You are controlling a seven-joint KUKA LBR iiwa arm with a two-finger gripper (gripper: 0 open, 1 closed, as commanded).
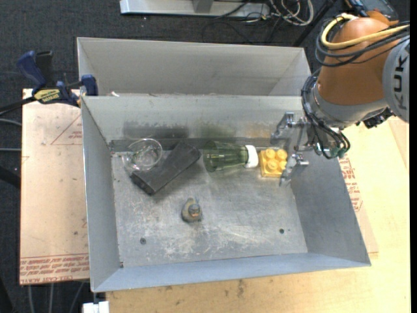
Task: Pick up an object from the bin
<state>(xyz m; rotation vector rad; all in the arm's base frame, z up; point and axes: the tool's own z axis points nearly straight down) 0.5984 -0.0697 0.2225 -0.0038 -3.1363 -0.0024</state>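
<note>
My gripper [285, 154] hangs near the bin's right wall at the back, open, with nothing between its fingers. Just to its left, close to the lower fingertip [285, 177], lies a yellow studded toy brick [272, 162]. Against the brick's left side lies a green transparent bottle [225, 158] on its side, its white cap [250, 156] pointing toward the brick.
A dark grey rectangular block [164, 168] lies slantwise left of the bottle, with a clear glass cup [144, 153] beside it at the back left. A small round brownish piece [191, 210] sits alone mid-floor. The arm with its orange cover stands over the right rim.
</note>
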